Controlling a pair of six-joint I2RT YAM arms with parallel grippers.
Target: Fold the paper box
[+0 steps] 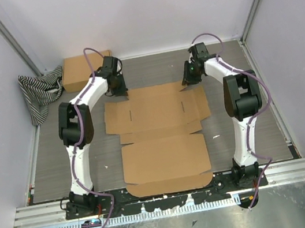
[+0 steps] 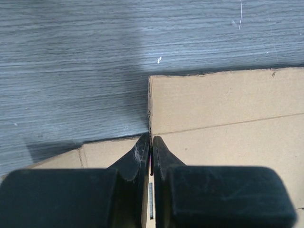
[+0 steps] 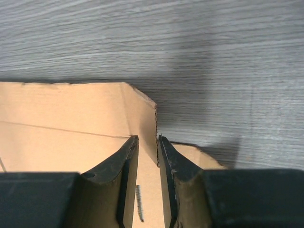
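The paper box (image 1: 166,158) lies as a flat brown die-cut sheet in the middle of the grey table. My left gripper (image 1: 118,91) is at the sheet's far left corner. In the left wrist view its jaws (image 2: 151,138) are shut on the thin edge of a raised side flap (image 2: 228,104). My right gripper (image 1: 188,80) is at the far right corner. In the right wrist view its jaws (image 3: 147,138) straddle a raised flap (image 3: 61,114). The flap's edge lies against the right finger (image 3: 171,161), with a gap to the left finger.
A ready-made brown cardboard box (image 1: 83,70) stands at the back left, beside a black-and-white striped cloth (image 1: 40,92). White walls close in the table on three sides. A metal rail (image 1: 165,191) runs along the near edge by the arm bases.
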